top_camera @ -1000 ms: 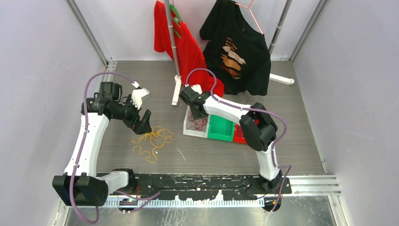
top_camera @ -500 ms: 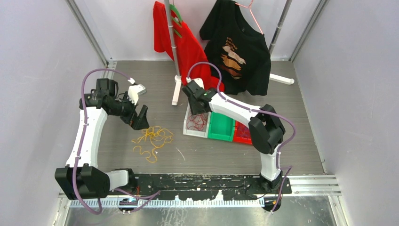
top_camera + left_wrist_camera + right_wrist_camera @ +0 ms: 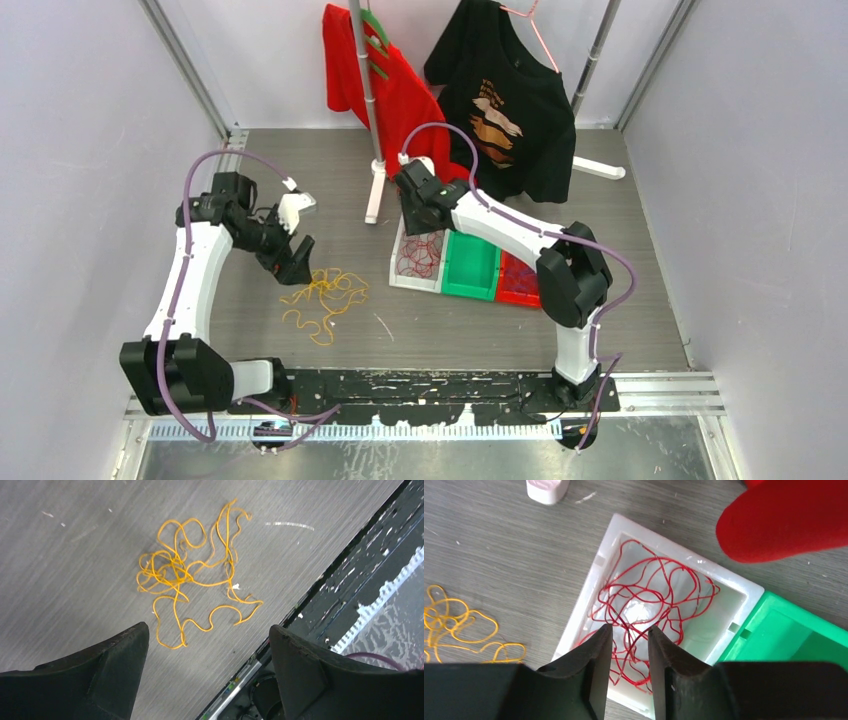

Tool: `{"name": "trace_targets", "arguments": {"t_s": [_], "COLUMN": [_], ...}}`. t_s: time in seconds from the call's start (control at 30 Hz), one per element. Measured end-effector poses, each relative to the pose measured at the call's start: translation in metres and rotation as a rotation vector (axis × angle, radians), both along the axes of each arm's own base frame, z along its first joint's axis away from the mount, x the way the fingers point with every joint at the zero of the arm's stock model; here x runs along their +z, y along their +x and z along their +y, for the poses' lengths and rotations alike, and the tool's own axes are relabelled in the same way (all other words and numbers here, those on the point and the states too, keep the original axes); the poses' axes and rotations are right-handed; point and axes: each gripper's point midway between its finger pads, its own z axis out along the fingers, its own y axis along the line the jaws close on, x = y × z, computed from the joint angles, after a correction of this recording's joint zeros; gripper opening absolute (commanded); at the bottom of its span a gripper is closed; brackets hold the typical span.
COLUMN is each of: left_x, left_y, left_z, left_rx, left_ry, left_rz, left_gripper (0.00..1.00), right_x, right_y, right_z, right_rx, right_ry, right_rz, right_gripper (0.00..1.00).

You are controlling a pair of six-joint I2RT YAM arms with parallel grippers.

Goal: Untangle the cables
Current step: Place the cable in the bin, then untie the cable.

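- left gripper (image 3: 207, 630): jaws spread wide, nothing between them. It hovers off the table (image 3: 65, 570).
- yellow cables (image 3: 192, 575): loose tangle lying flat on the table, below and just ahead of the left fingertips, not touched.
- right gripper (image 3: 629, 630): jaws parted by a narrow gap, nothing pinched that I can see. It hangs over the white bin (image 3: 586, 592).
- red cables (image 3: 649, 592): tangled heap inside the white bin, under and just ahead of the right fingertips, visible through the gap.
- green bin (image 3: 784, 625): butts against the white bin, off to the right gripper's right.
- red shirt (image 3: 784, 520): its hem hangs ahead and to the right of the right gripper, above the bins.
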Motion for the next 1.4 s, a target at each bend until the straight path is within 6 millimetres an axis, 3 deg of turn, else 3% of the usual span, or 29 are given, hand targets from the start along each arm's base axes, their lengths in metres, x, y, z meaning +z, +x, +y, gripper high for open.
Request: {"name": "trace_targets", "arguments": {"t_s": [0.13,0.27,0.4,0.5,0.57,0.67,0.77,0.9,1.0,1.17,1.33,1.4], "left_x": [-0.023,-0.038,-0.041,-0.044,-0.047,-0.049,-0.058,-0.076,-0.092,-0.115,-0.130,-0.135], "left_y": [-0.012,-0.020,-0.020,-0.019,-0.021,-0.023,-0.021,-0.007,0.002,0.006,-0.007,-0.009], "left_z": [0.006,0.010,0.012,0.015,0.017,0.020,0.023,0.027,0.028,0.033,0.036,0.037], "left_rx": [-0.016,-0.032,-0.052,-0.068,-0.095,-0.132,-0.135,-0.123,-0.118,-0.126,-0.132,-0.127], "left_ry": [0.041,0.062,0.077,0.095,0.112,0.131,0.144,0.157,0.159,0.178,0.198,0.203], "left_rz": [0.053,0.091,0.083,0.073,0.069,0.060,0.069,0.092,0.132,0.184,0.207,0.209], "left_gripper": [0.88,0.88,0.92,1.00,0.99,0.97,0.88,0.66,0.59,0.50,0.33,0.32], "right_x": [-0.001,-0.024,-0.047,-0.050,-0.043,-0.015,0.024,0.079,0.107,0.116,0.094,0.085], "right_y": [0.015,0.024,0.020,0.015,0.010,0.001,-0.003,-0.013,-0.025,-0.040,-0.044,-0.048], "right_z": [0.005,0.002,-0.010,-0.012,-0.011,-0.008,-0.006,-0.010,-0.016,-0.025,-0.025,-0.024], "right_rx": [-0.015,-0.034,-0.046,-0.041,-0.026,0.002,0.019,0.031,0.048,0.084,0.113,0.135], "right_ry": [0.037,0.022,-0.011,-0.017,0.000,0.035,0.100,0.190,0.244,0.251,0.199,0.178], "right_rz": [-0.013,0.013,0.053,0.067,0.080,0.081,0.029,-0.057,-0.120,-0.162,-0.174,-0.191], "right_gripper": [0.32,0.30,0.31,0.38,0.43,0.48,0.50,0.61,0.64,0.59,0.63,0.86]}}
